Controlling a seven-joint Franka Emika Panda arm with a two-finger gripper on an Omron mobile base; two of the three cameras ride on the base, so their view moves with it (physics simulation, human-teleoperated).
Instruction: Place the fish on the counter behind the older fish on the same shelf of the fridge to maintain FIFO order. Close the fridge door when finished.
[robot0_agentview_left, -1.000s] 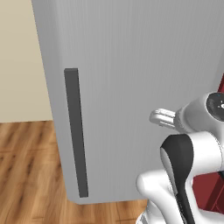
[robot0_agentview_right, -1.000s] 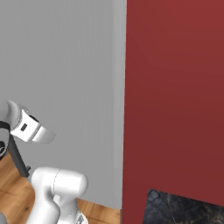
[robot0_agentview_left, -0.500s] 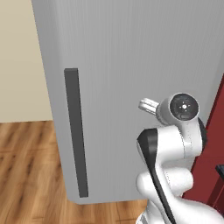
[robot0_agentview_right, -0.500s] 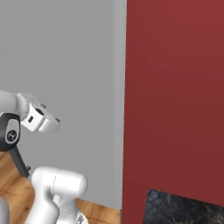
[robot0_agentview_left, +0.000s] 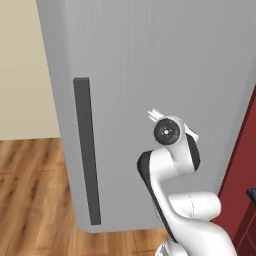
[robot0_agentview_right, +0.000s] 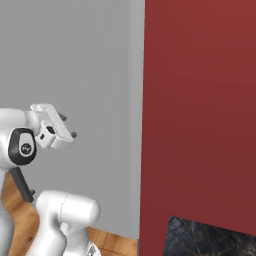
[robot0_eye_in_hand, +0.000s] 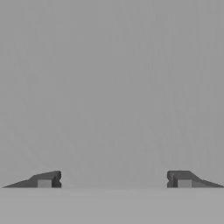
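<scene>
So the arm swung left across the fridge door (robot0_agentview_left: 150, 75), and the gripper (robot0_agentview_right: 68, 126) now faces that grey panel.

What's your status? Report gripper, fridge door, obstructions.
Gripper open, empty, facing the fridge door. Door open, handle off to the arm's left. Nothing between gripper and door.

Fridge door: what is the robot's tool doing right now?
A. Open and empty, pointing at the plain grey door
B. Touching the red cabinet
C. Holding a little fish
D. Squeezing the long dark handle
A: the tool has its two tips wide apart with nothing between them, facing the flat grey fridge door, well away from the dark handle.
</scene>
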